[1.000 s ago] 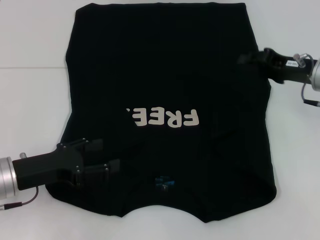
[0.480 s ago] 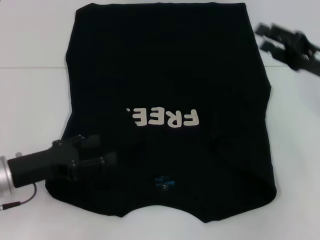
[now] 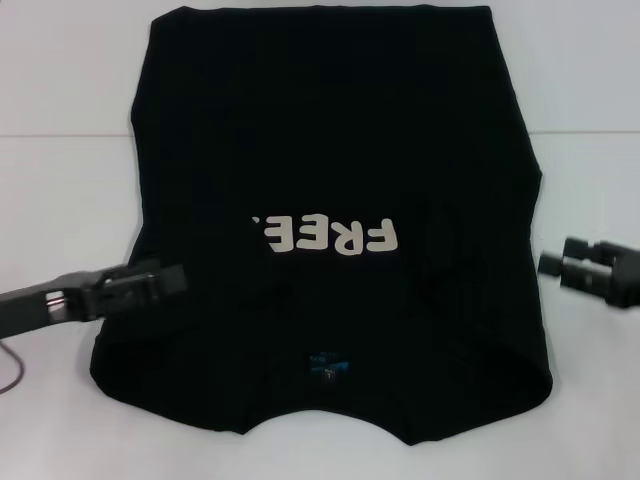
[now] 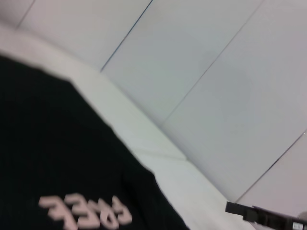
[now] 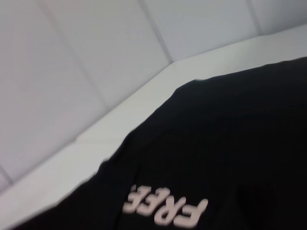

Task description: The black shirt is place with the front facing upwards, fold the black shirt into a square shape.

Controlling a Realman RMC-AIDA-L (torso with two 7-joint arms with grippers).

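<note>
White table (image 3: 60, 200): black shirt (image 3: 330, 150) flat, collar nearest robot; left gripper (image 3: 165, 279) over its edge, right gripper (image 3: 556, 262) just beside; neither's jaw gap is readable.

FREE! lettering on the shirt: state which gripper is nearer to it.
Left. The left gripper lies over the black shirt, beside the FREE! lettering; the right gripper sits off the cloth's edge.
</note>
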